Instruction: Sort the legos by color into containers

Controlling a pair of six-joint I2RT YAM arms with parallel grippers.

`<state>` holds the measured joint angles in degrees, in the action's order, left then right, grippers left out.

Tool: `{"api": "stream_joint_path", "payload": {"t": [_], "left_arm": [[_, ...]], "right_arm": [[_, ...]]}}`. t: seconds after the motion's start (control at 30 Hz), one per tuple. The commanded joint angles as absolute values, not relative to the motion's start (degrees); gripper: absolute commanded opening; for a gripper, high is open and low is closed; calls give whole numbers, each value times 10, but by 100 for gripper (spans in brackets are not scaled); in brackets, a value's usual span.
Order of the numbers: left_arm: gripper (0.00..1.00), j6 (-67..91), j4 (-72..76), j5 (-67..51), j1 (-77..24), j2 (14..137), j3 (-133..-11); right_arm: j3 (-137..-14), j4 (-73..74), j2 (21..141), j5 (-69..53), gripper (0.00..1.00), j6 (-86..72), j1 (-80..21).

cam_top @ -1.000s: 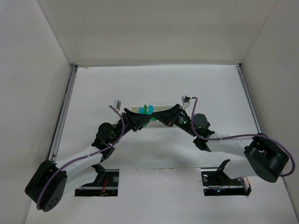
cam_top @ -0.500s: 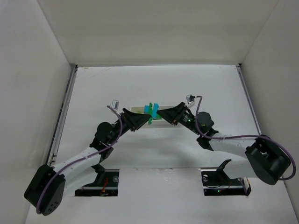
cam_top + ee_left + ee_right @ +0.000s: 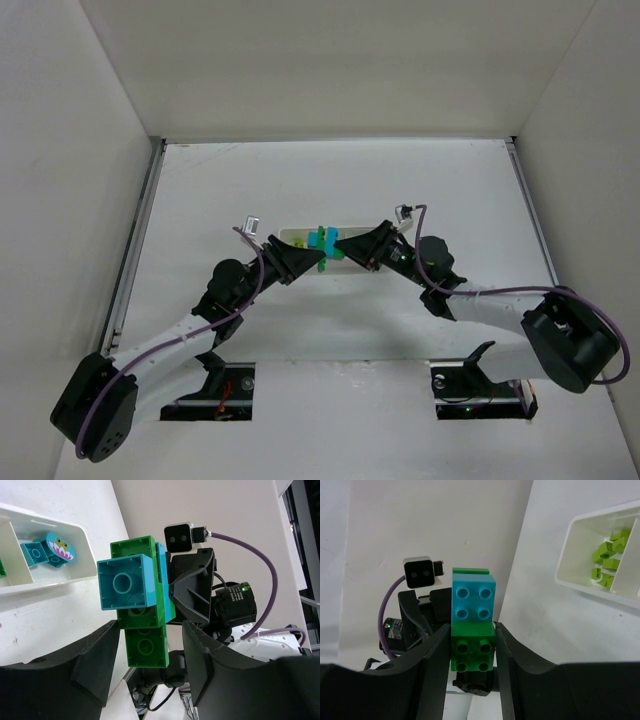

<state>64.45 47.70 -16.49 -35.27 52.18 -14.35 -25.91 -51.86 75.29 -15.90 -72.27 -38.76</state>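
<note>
Nearest you, your left gripper (image 3: 151,630) is part open around the lower green block of the cluster of joined green and cyan plastic bricks (image 3: 135,600). Your right gripper (image 3: 472,630) pinches that cluster tightly from the opposite side, with a cyan brick just past its fingertips. Beyond the left jaws, off to one side, the divided white plastic tray (image 3: 87,555) holds cyan pieces (image 3: 37,552). Beyond the right jaws, its end compartment holds small yellow-green plastic cubes (image 3: 607,555).
</note>
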Motion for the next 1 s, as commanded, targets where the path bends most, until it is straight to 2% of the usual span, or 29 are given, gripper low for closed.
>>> {"api": "stream_joint_path", "payload": {"t": [0.0,0.3,0.63,0.77,0.97], "left_arm": [[49,629,507,-167,-356,523,-171],[55,627,512,-157,-349,527,-161],[71,621,511,-159,-356,536,-160],[71,621,510,-162,-348,530,-157],[66,617,526,-173,-348,543,-172]], "right_arm": [[-286,-535,766,-181,34,-720,-397],[-276,-570,773,-200,33,-737,-397],[-270,-573,763,-203,33,-741,-392],[-265,-578,759,-204,33,-744,-388],[-272,-591,773,-228,33,-761,-391]]}}
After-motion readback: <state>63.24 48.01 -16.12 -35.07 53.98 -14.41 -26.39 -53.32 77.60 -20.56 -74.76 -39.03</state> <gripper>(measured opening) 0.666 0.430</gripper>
